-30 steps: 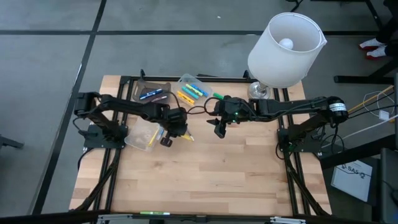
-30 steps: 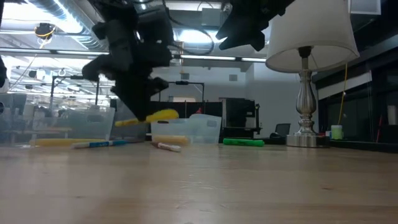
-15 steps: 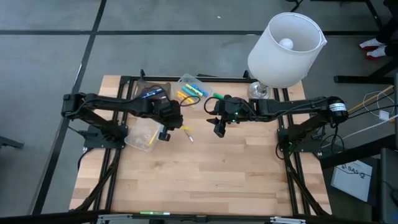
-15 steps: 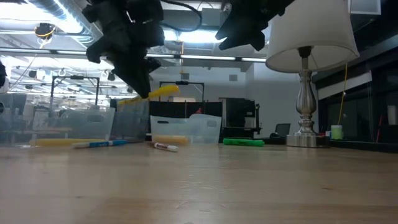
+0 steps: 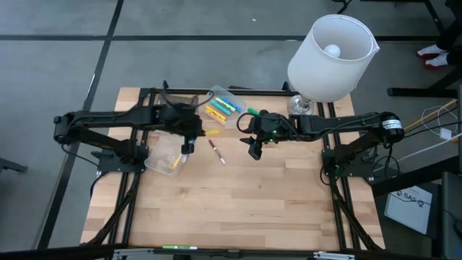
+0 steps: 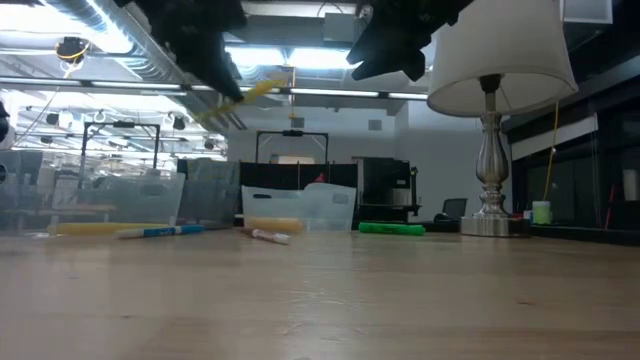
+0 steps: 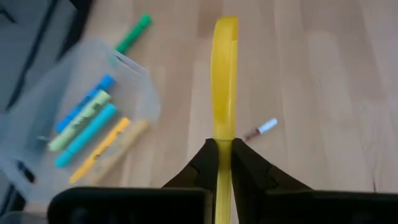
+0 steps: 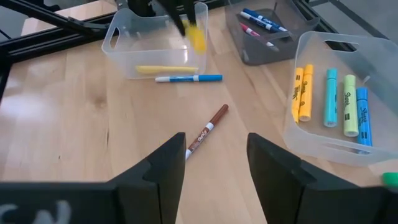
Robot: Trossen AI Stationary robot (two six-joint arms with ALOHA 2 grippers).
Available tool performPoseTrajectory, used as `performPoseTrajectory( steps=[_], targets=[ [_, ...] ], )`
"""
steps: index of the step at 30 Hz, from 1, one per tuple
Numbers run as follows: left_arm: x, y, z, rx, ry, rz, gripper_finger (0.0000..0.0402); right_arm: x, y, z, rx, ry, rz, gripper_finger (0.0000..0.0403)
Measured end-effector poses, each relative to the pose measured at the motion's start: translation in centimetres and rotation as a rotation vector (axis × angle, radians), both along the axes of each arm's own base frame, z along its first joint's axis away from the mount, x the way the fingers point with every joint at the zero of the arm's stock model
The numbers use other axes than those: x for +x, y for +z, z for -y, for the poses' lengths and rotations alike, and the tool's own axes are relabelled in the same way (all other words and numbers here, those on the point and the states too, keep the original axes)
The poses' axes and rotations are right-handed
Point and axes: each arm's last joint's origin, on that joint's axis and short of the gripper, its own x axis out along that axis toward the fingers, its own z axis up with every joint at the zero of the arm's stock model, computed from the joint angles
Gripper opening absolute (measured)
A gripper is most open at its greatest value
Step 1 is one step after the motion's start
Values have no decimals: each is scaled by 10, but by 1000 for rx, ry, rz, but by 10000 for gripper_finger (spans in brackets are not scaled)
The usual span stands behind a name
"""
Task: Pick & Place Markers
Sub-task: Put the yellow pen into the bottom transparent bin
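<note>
You're mid-carry: the left gripper (image 7: 224, 163) is clamped on a yellow marker (image 7: 224, 81), lifted above the table near the bin (image 7: 37, 124) of markers. Next, centre over it and release. Right gripper (image 8: 214, 158) waits, jaws apart, empty.

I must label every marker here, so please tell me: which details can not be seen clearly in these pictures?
- Yellow marker in the left claw: its label, blurred in every view.
- Green marker: cut off by the right wrist view's edge.
- Brown marker: print too small.
</note>
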Motion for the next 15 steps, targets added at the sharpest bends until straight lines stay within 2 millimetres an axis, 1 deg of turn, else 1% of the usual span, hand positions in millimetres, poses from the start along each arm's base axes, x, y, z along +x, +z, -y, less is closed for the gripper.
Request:
performPoseTrajectory(
  steps=[8, 15],
  targets=[
    [-21, 31, 3, -12, 89, 198, 19, 0, -1, 2, -34, -40, -1, 171],
    [-37, 50, 7, -36, 127, 337, 19, 1, -4, 5, -30, -52, -9, 171]
  ],
)
